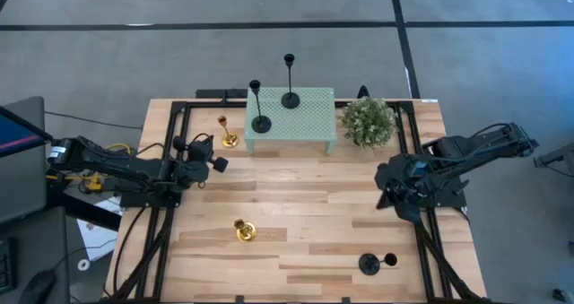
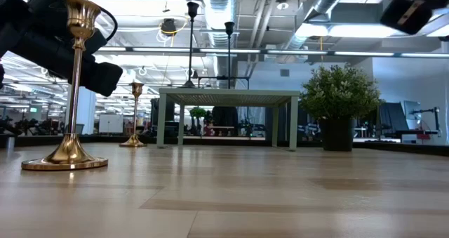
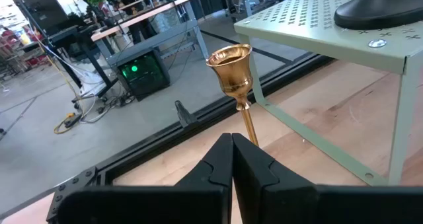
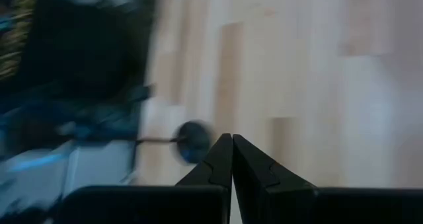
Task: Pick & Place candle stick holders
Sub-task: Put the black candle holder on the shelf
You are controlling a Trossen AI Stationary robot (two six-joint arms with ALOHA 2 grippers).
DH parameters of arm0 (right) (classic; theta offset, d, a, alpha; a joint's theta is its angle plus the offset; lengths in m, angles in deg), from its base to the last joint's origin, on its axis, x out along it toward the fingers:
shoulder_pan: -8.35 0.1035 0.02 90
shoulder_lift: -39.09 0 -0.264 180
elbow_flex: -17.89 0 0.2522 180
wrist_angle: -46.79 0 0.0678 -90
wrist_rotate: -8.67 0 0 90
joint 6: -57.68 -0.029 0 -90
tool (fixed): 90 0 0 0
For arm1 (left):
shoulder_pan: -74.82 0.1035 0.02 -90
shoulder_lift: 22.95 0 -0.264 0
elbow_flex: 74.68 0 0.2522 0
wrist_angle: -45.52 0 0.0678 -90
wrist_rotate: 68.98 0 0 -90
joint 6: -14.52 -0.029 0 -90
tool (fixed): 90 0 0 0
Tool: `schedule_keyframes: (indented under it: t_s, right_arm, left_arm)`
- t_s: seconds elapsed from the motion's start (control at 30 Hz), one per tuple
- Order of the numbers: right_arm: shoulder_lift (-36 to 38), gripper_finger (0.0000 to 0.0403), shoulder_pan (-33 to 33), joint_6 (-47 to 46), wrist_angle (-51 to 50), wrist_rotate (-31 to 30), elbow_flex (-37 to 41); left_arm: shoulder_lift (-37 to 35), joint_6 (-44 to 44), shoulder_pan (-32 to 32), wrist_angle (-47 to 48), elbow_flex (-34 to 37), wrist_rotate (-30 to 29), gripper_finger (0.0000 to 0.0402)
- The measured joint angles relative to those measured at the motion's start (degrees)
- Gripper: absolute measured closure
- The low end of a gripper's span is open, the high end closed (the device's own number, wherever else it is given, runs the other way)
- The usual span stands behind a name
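Candlestick holders: two black upright on the mint-green stand [image 1: 305, 116]; a third black one [image 1: 377, 263] stands upright at the worktop's near right, nearest the right gripper [image 1: 395, 196], jaws closed, empty. Left gripper [image 1: 215, 163], closed, faces the upright gold holder [image 1: 228, 134].

Near brass candlestick holder [image 2: 68, 90] stands upright on the wooden table [image 2: 245, 196]; farther back: second brass holder [image 2: 135, 117], mint-green stand [image 2: 228, 96], potted plant [image 2: 339, 104].

Bright, even overhead light is cast by ceiling strip lamps [image 2: 210, 50]; soft shadows are thrown on the pale wooden counter [image 1: 305, 214]. The right wrist view is smeared by motion blur; glare is seen on the polished brass candlestick holder [image 2: 70, 90].
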Motion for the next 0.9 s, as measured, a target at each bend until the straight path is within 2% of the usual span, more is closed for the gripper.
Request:
schedule_keyframes:
  t_s: [0.07, 0.27, 0.47, 0.67, 0.77, 0.9]
  right_arm:
    - [-0.04, 0.0403, 2.31, -0.29, 0.96, 2.43, 0.0]
    - [-0.83, 0.0403, 7.02, -1.17, 1.59, 2.45, 0.0]
    - [-2.0, 0.0403, 8.58, -14.23, 1.92, 2.81, 0.0]
    - [-1.84, 0.0403, 13.77, -23.56, 1.4, 3.86, 0.0]
    - [-2.37, 0.0403, 18.94, -26.95, -0.82, 1.36, 0.0]
    - [-4.16, 0.0403, 26.96, -28.36, -1.35, -6.25, 0.0]
  left_arm:
    - [0.0, 0.0, 0.0, 0.0, 0.0, 0.0, 0.0398]
    - [0.0, 0.0, 0.0, -0.01, 0.0, 0.0, 0.0398]
    - [0.02, 0.18, 0.0, -0.39, -0.02, 0.02, 0.0398]
    - [0.02, 0.22, 0.0, -0.81, -0.04, 2.01, 0.0398]
    - [0.02, 0.24, 0.0, -0.85, -0.04, 3.79, 0.0398]
    - [0.02, 0.22, 0.0, -0.85, -0.04, 4.09, 0.0398]
